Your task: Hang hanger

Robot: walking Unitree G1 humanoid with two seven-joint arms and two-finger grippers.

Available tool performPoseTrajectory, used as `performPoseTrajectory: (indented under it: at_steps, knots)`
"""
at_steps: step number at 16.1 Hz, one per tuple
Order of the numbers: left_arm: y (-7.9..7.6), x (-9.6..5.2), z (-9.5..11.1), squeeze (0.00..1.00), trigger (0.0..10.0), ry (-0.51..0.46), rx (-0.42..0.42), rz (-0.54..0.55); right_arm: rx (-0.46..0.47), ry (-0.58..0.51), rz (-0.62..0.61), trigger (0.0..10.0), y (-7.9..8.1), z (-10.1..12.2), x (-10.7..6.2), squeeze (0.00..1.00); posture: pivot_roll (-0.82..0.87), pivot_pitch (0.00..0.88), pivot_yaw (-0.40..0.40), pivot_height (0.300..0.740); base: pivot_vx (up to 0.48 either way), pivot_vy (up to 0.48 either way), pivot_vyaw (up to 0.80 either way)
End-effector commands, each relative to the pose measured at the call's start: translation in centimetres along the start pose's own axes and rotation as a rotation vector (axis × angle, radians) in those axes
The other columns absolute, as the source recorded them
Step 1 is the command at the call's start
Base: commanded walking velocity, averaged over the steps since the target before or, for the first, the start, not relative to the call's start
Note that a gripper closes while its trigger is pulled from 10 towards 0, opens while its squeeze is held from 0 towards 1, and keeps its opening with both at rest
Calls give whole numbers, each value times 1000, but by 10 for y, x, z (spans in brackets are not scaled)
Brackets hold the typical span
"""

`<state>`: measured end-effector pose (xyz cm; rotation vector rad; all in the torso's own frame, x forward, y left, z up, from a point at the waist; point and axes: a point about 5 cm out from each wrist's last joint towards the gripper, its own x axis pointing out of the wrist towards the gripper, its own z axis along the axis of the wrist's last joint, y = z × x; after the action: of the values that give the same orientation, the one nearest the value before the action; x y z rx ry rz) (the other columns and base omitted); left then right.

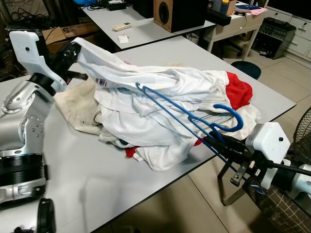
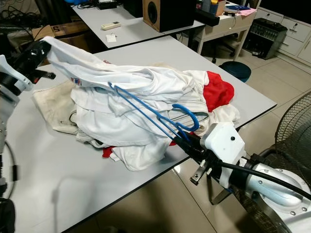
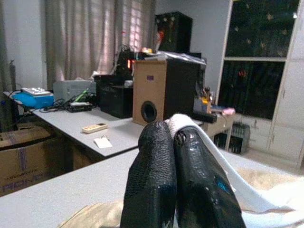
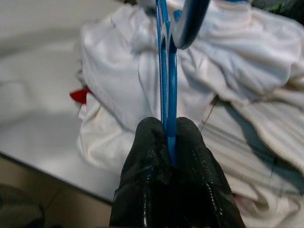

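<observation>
A blue plastic hanger (image 1: 184,114) lies slanted over a pile of white clothes (image 1: 146,104) on the grey table (image 1: 97,179). My right gripper (image 1: 221,143) is shut on the hanger's lower end at the table's near right edge; in the right wrist view the blue hanger (image 4: 167,95) runs out from between the black fingers (image 4: 147,161). Its far end is free above a white garment. My left gripper (image 1: 73,51) is shut on that white garment's (image 1: 104,60) edge and holds it raised at the pile's far left. The white cloth (image 3: 209,152) shows between the left fingers (image 3: 152,180).
A red garment (image 1: 239,90) and a beige cloth (image 1: 77,109) lie in the pile. Behind is a second table (image 1: 141,26) with a speaker (image 1: 170,12) and a remote (image 1: 121,26). A dark stool (image 1: 246,68) and a floor fan (image 2: 296,131) stand to the right.
</observation>
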<state>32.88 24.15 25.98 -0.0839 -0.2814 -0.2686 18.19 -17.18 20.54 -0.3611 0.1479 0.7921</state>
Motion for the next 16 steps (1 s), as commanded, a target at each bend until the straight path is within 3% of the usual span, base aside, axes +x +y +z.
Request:
performPoseTrajectory:
  at_steps: [1, 3, 6, 7, 9, 10, 11, 13, 14, 16]
  knots:
    - [2, 1, 16, 0, 0, -89, -44, 26, -6, 29, 0, 10000, -1, -1, -3, 0, -101, 0, 39, 740, 0, 0, 0]
    - [7, 2, 30, 0, 0, -177, -93, 72, -18, 47, -11, 10000, -5, -3, -5, 0, -100, 0, 37, 740, 0, 0, 0]
    - [27, -3, 65, 0, 0, -401, -190, 212, -30, 30, 1, 10000, -8, 2, -8, 0, -99, 0, 32, 740, 0, 0, 0]
    - [29, -6, 76, 0, 0, -468, -232, 202, -45, 51, -24, 10000, -13, -1, -7, 0, -96, 0, 28, 740, 0, 0, 0]
    - [28, -11, 92, 0, 0, -551, -272, 144, -87, 81, -174, 10000, -39, -6, 3, 0, -91, 0, 24, 740, 0, 0, 0]
    - [27, -12, 96, 0, 0, -579, -278, 126, -93, 56, -229, 10000, -54, -4, 14, 0, -88, 0, 19, 740, 0, 0, 0]
    - [25, -14, 100, 0, 0, -615, -310, 99, -91, 21, -233, 10000, -69, -2, 37, 0, -83, 0, 15, 740, 0, 0, 0]
    - [22, -15, 100, 0, 0, -597, -277, 67, -136, -26, -148, 10000, -66, 7, 62, 0, -68, 0, -1, 740, 0, 0, 0]
    - [22, -20, 101, 0, 0, -596, -255, 69, -144, -132, -108, 10000, -61, 26, 82, 0, -54, 0, -15, 740, 0, 0, 0]
    - [26, -31, 107, 0, 0, -628, -247, 73, -136, -350, -150, 10000, -64, 60, 94, 0, -29, 0, -38, 740, 0, 0, 0]
